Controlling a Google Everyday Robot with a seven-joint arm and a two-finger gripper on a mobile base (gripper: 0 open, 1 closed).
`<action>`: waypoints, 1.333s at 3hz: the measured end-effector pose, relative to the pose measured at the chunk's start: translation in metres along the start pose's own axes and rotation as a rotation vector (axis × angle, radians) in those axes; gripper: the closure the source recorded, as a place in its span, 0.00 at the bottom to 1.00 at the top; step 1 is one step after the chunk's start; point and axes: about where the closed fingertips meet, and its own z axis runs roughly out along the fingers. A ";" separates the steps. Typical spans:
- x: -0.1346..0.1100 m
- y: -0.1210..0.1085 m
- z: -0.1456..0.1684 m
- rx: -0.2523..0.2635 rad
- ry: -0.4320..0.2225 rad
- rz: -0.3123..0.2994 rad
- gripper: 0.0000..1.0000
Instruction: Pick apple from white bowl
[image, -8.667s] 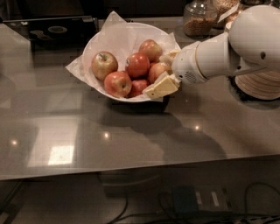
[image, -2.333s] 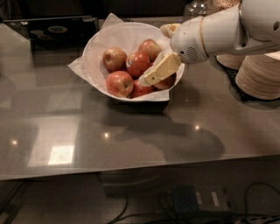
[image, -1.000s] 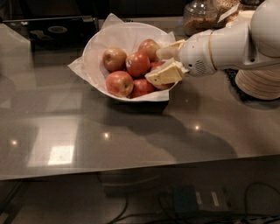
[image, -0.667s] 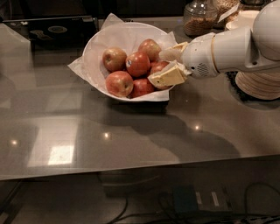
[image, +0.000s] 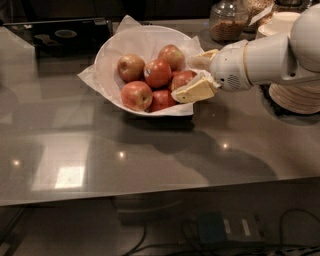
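The white bowl (image: 112, 50), lined with crumpled white paper, stands at the back middle of the grey table and holds several apples. My gripper (image: 197, 76) reaches in over the bowl's right rim. It is open, with one cream finger (image: 196, 90) in front of a reddish-orange apple (image: 182, 79) and the other behind it. I cannot tell whether they touch it. That apple is partly hidden. A red apple (image: 157, 74) with a small pale sticker lies in the middle. A paler yellow-green apple (image: 131, 67) lies at the left.
A stack of cream plates (image: 295, 97) stands to the right, under my arm. A glass jar (image: 227, 22) stands behind the bowl at the right. A dark tray (image: 60, 35) lies at the back left. The table's front edge (image: 150, 197) runs across below.
My gripper has risen a little at the bowl's right rim and settled around the right-hand apple. The left apple has shifted a little right and back.
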 end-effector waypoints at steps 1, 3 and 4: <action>0.005 -0.004 0.010 0.003 0.014 -0.015 0.22; 0.014 -0.006 0.018 0.003 0.028 -0.007 0.31; 0.018 -0.006 0.020 0.003 0.035 0.001 0.33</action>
